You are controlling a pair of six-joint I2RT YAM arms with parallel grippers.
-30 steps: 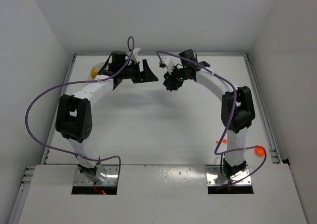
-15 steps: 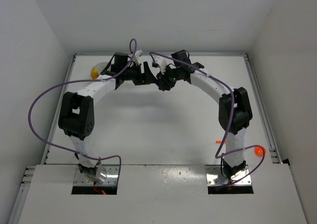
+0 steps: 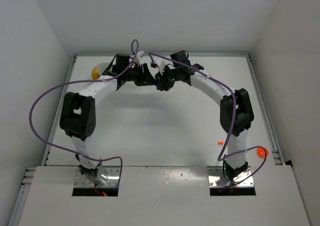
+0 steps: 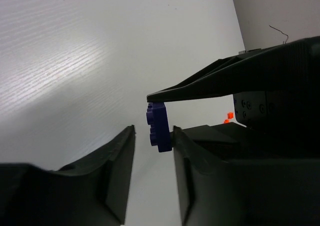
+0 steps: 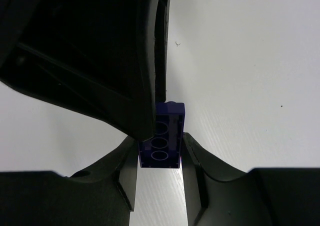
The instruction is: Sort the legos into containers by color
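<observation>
One second on, left pincer [image 4: 153, 131] narrowed about blue brick [image 5: 162, 133]

A dark blue lego [image 5: 161, 135] is pinched on edge in the right pincer [image 5: 160, 148], held above the surface [image 3: 150, 131], its hollow underside with three rings facing that wrist camera. A tiny orange lego [image 3: 220, 143] and a rounder orange piece [image 3: 262, 152] lie at the surface's near right. The white dish [image 3: 103, 66], partly hidden, sits far left with a yellow piece [image 3: 94, 73] against it.
</observation>
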